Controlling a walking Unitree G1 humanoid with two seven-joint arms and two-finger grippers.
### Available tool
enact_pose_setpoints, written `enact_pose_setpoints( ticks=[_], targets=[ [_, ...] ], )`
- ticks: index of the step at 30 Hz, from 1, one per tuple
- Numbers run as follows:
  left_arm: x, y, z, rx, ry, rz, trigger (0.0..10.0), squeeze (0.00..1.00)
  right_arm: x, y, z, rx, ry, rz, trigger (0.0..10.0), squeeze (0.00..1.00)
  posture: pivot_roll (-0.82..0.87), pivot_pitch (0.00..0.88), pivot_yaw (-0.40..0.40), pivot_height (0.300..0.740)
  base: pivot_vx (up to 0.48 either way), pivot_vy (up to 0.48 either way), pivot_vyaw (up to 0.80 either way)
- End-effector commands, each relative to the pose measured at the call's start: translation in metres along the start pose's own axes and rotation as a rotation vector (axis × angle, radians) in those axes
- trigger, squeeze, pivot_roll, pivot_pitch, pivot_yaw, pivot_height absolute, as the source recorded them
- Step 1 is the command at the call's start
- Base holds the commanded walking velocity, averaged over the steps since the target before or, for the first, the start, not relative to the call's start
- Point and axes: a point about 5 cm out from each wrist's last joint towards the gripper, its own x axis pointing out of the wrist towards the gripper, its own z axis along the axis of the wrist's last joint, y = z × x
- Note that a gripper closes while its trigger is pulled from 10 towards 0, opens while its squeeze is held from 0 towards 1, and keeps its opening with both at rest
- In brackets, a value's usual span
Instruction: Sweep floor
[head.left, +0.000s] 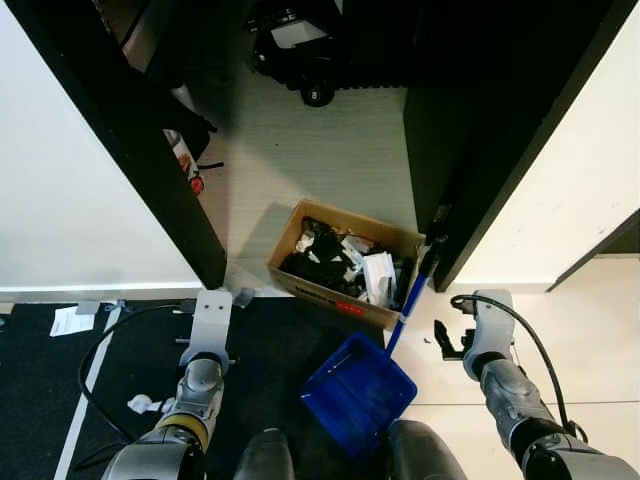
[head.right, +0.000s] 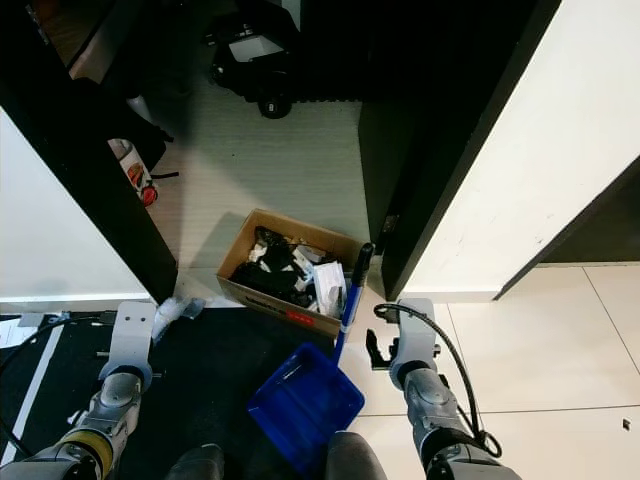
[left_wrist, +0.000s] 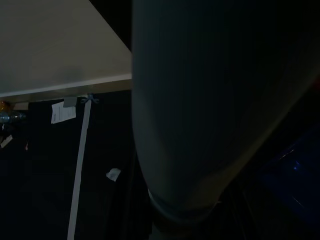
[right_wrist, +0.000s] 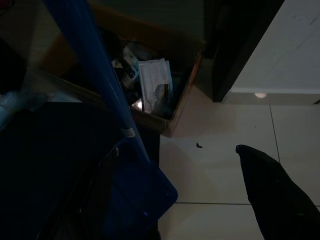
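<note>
A blue dustpan (head.left: 358, 392) lies on the dark mat in front of my feet. Its blue handle (head.left: 410, 295) leans up past the corner of an open cardboard box (head.left: 300, 232) that holds crumpled paper and dark scraps. A white paper scrap (head.left: 140, 404) lies on the mat at my left, and a small dark crumb (right_wrist: 198, 145) lies on the tile near the box. My right arm (head.left: 490, 335) hangs just right of the handle, with one black finger (right_wrist: 275, 195) seen in the right wrist view. My left arm (head.left: 205, 340) hangs idle over the mat.
Black door frames (head.left: 150, 150) stand on both sides of a grey floor strip leading to a wheeled black object (head.left: 316, 95). A red-capped bottle (head.left: 190, 165) sits by the left frame. A white tape line (head.left: 85, 390) and a paper slip (head.left: 70, 320) lie on the mat.
</note>
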Motion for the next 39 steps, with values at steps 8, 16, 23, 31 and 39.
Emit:
enact_pose_setpoints(
  ticks=[8,16,23,31,39],
  targets=[
    [-0.0002,-0.0011,0.0012,0.003,-0.014,-0.005,10.0,0.0,-0.0009,0.0012,-0.004,0.019,0.021,0.006,10.0,0.0,-0.03,0.024,-0.004,0.74,0.0,0.0,0.0],
    [0.0002,-0.0018,0.0028,0.002,-0.019,-0.006,10.0,0.0,-0.0005,0.001,-0.0031,0.018,0.019,0.007,10.0,0.0,-0.03,0.026,-0.007,0.74,0.0,0.0,0.0],
    [0.0005,-0.0018,0.0033,0.006,-0.019,-0.006,10.0,0.0,-0.0002,0.0009,-0.0026,0.015,0.019,0.009,10.0,0.0,-0.03,0.027,-0.009,0.74,0.0,0.0,0.0],
    [0.0003,-0.0009,0.0026,0.009,-0.019,-0.005,10.0,0.0,-0.0004,0.0017,-0.0033,0.023,0.02,0.01,10.0,0.0,-0.03,0.028,-0.007,0.74,0.0,0.0,0.0],
    [-0.0002,-0.0005,0.0016,0.01,-0.018,-0.003,10.0,0.0,-0.0009,0.0021,-0.0042,0.025,0.02,0.011,10.0,0.0,-0.03,0.032,-0.005,0.74,0.0,0.0,0.0]
  ],
)
